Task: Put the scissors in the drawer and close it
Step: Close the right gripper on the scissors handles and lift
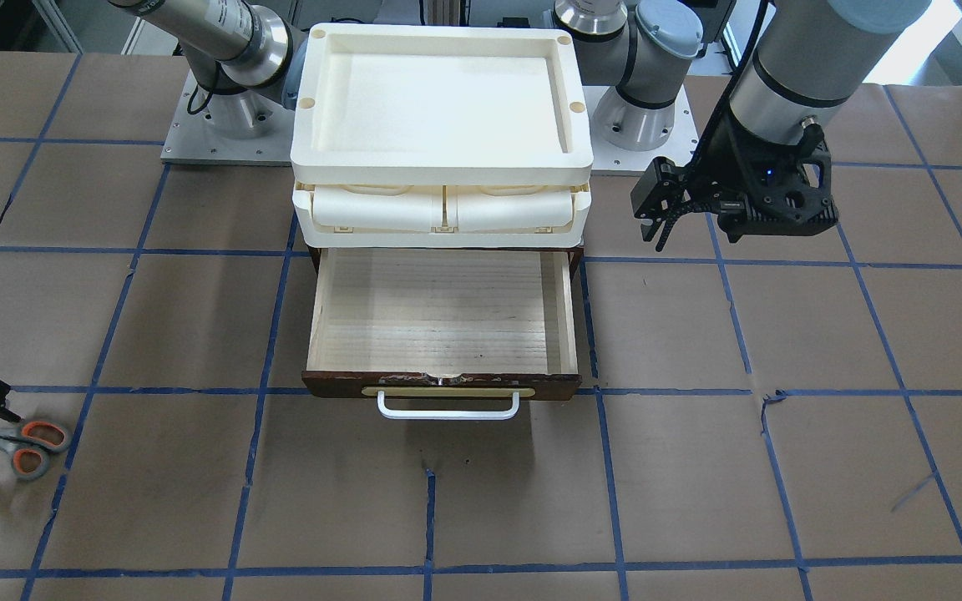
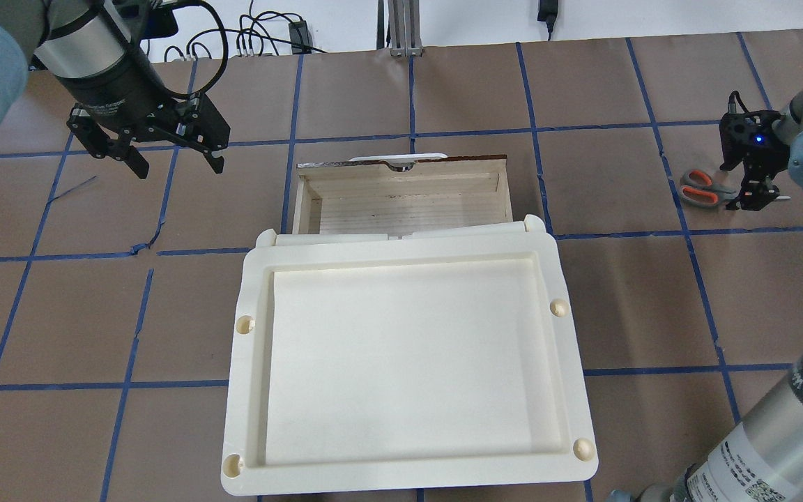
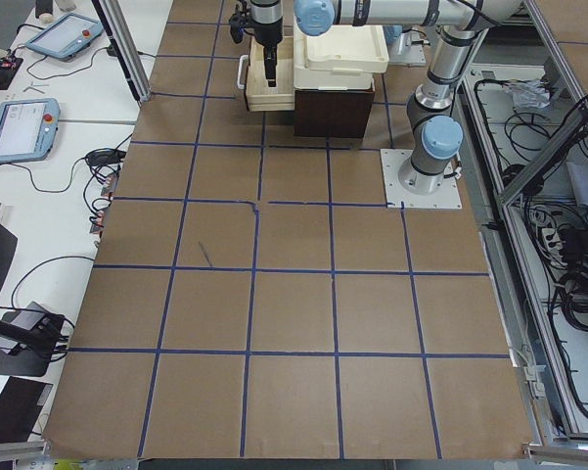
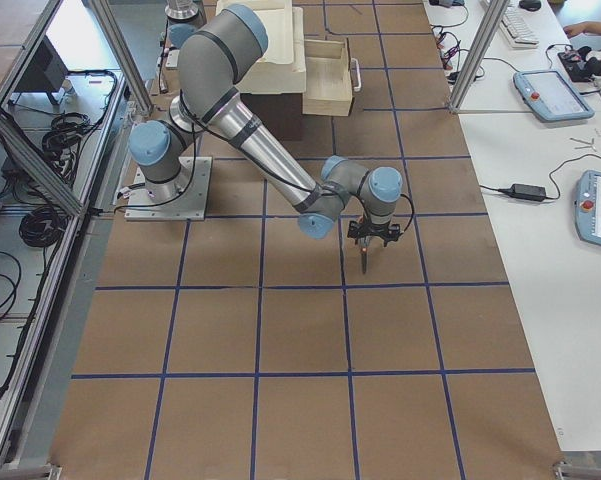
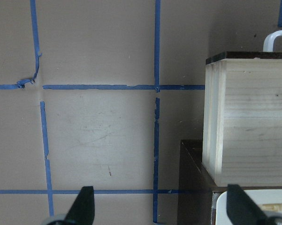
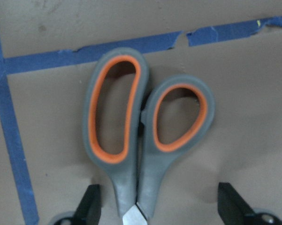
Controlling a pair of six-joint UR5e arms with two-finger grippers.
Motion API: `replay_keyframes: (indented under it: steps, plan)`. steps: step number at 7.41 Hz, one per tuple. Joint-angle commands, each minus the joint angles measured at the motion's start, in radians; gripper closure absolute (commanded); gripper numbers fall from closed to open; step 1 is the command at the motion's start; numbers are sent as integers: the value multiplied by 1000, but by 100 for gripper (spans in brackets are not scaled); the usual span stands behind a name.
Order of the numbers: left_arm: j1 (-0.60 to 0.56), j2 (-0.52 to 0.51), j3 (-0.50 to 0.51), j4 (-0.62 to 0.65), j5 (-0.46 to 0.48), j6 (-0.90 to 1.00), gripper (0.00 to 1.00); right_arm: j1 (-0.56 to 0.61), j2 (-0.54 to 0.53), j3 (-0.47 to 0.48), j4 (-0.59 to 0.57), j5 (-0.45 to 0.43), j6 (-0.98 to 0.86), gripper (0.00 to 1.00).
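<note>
My left gripper (image 2: 177, 162): one, pointing down left of the drawer, fingers spread wide. Drawer (image 2: 401, 199): one, pulled open. Scissors (image 2: 698, 188): one pair, flat on the table, well right of drawer. My right gripper (image 6: 159, 200): one, pointing down, fingers apart astride the handles' base.

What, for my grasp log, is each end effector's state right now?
Left end effector: open, empty, hovering beside the drawer.
Right end effector: open, straddling the scissors, not gripping them.
</note>
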Motion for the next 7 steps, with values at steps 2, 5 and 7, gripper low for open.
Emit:
replay_keyframes:
  steps: [2,5,7]
  plan:
    - [-1,0,1,0,0,0,0,4,-12,5,45,-14,46,26]
    - [0,0,0,0,-2,2,0,6,-12,0,39,-36,38,56]
    - [0,0,0,-1,1,2,0,7,-19,0,38,-46,51,86]
